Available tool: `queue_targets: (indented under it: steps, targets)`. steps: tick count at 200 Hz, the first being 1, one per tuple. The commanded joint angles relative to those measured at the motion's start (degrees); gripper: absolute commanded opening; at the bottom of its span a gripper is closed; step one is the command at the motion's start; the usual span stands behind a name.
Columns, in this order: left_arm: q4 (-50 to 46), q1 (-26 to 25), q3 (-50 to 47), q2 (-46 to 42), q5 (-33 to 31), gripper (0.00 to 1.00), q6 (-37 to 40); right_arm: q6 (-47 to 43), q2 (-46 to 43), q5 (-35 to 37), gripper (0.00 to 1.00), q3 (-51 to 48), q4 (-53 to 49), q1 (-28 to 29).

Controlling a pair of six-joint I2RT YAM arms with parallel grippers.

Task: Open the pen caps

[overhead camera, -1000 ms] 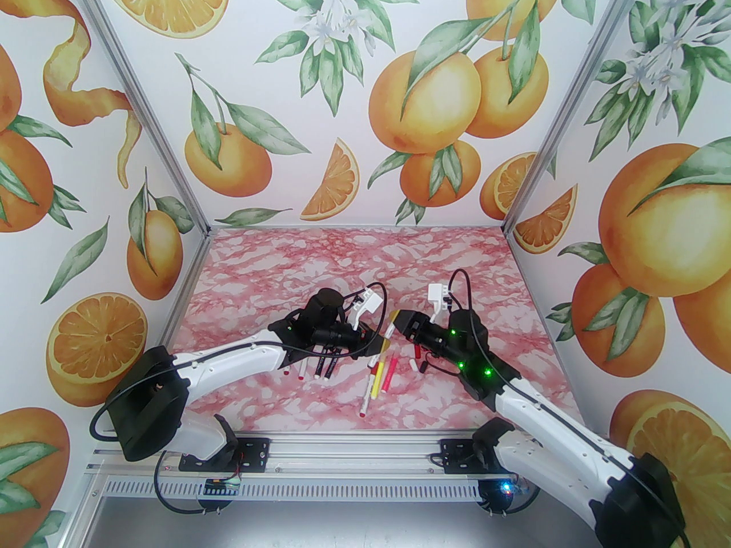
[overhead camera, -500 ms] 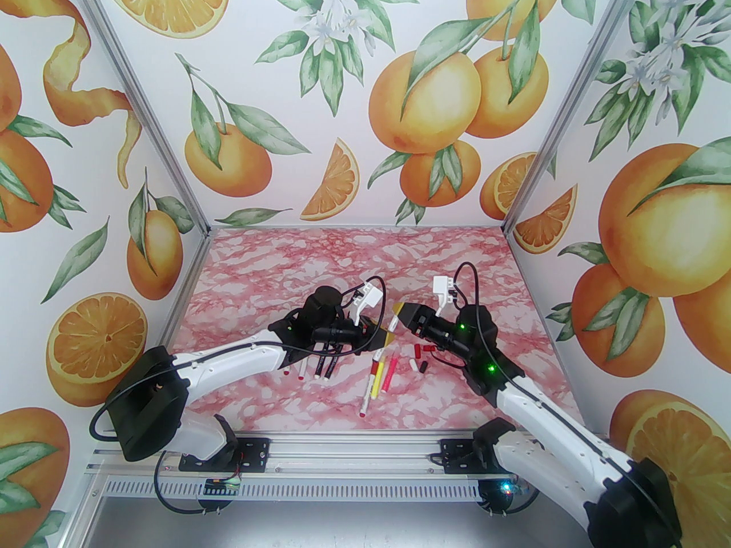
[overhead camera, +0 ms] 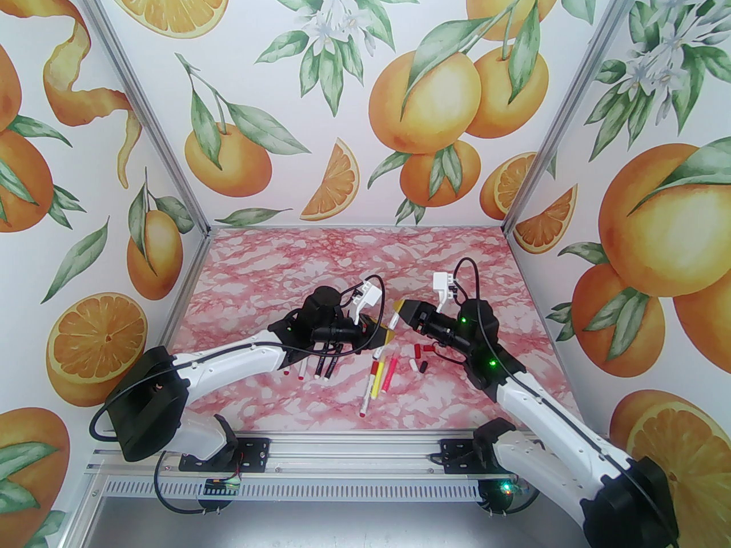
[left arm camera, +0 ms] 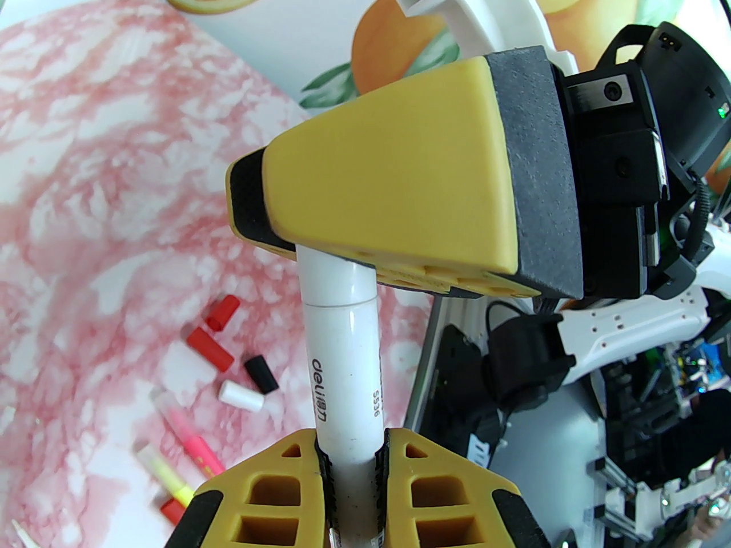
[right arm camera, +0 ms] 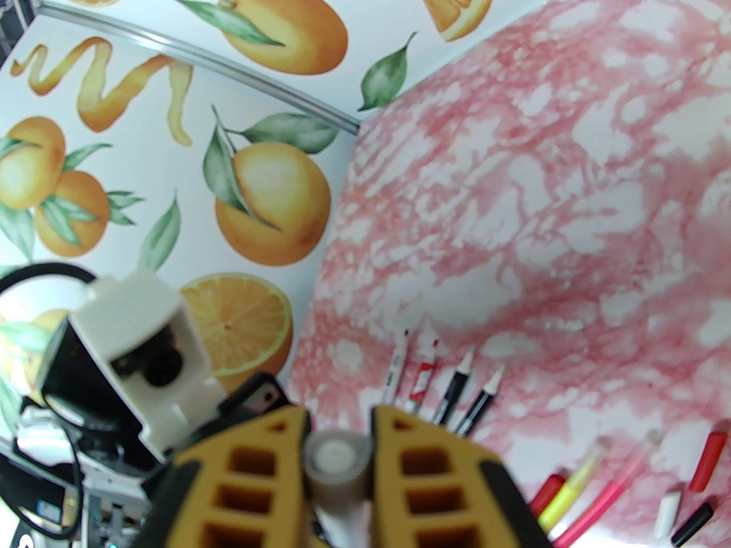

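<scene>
My two grippers meet above the middle of the table on one white pen [left arm camera: 344,357]. The left gripper [left arm camera: 351,448] is shut on its barrel. The right gripper [right arm camera: 337,437] is shut on the white pen cap [right arm camera: 337,457] at the barrel's far end, and the cap still sits against the barrel. From above, the left gripper [overhead camera: 384,337] and right gripper [overhead camera: 398,313] stand tip to tip. Loose pen caps lie on the table: two red ones [left arm camera: 223,313] [left arm camera: 210,349], a black one [left arm camera: 261,373] and a white one [left arm camera: 241,395].
Yellow [overhead camera: 374,383] and pink [overhead camera: 390,373] pens lie below the grippers beside a white pen [overhead camera: 365,403]. Several uncapped pens [overhead camera: 320,366] lie side by side under the left wrist. The pink marble table [overhead camera: 320,266] runs back to the printed walls.
The right gripper has drawn slightly back and to the right with the cap end. Loose caps beside it have come into view. The left arm has barely moved.
</scene>
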Motion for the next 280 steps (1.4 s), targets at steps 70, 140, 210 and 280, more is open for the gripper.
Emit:
queue_targets:
  steps: [70,140,210,280]
  targets:
    - [-10.85,-3.19,-3.28,-1.35,9.46,0.0,2.31,-0.01,0.02,14.52,0.0,6.25,8.98,-6.07]
    - [-10.28,-3.31,-3.13,-0.82,9.72,0.0,1.83,0.33,0.97,12.76,0.0,7.01,12.98,-7.76]
    - [-9.67,-3.45,-3.5,-0.55,9.55,0.0,1.62,2.54,1.85,12.19,0.0,8.51,14.62,-9.28]
    - [-8.46,-3.75,-3.65,-0.03,9.98,0.0,0.9,2.46,2.9,12.07,0.0,11.08,15.27,-11.45]
